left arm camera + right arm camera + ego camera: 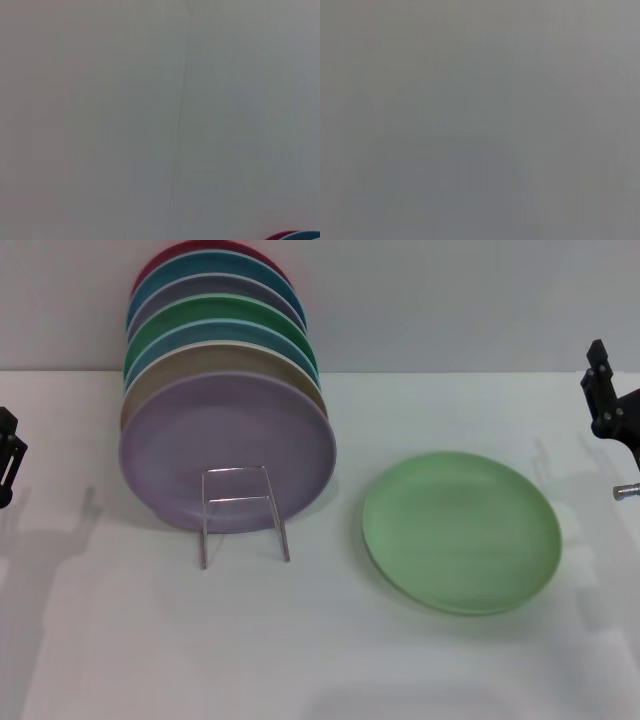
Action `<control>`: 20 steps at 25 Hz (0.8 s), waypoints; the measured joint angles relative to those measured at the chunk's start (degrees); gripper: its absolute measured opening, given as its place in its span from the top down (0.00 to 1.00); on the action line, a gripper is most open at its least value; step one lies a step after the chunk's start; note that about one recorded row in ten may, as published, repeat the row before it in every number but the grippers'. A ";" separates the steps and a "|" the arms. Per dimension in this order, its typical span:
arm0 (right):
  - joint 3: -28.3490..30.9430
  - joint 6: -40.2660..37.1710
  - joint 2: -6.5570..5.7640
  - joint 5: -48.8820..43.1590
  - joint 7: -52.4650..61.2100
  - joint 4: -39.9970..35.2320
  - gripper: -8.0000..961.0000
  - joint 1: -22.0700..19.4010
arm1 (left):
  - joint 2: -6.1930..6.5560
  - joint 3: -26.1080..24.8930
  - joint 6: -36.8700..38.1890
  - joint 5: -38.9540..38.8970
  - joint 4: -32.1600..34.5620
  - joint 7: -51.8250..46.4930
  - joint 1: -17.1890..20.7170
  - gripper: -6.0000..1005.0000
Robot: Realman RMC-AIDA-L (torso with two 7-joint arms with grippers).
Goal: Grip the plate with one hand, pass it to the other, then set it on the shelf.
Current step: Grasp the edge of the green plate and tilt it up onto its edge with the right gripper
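Observation:
The light pastel-green plate (462,530) lies flat on the white table, right of centre. The silver wire shelf (243,512) stands left of it, with its front loops free and several coloured plates stacked upright in it. My left gripper (8,458) is at the far left edge of the head view, away from the plate. My right gripper (610,405) is at the far right edge, above and to the right of the plate. Neither holds anything. The wrist views show mostly blank wall.
The upright stack in the rack has a lavender-purple plate (228,450) in front, then tan, blue, emerald-green, grey and red ones behind. A red and blue plate edge (295,235) shows in the left wrist view. The white table (320,640) runs forward of the rack.

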 joint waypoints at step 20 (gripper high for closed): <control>3.73 -4.36 0.06 -0.09 -31.61 3.79 0.42 0.18 | -0.40 -0.05 -2.82 -0.36 -0.22 0.01 -0.95 0.17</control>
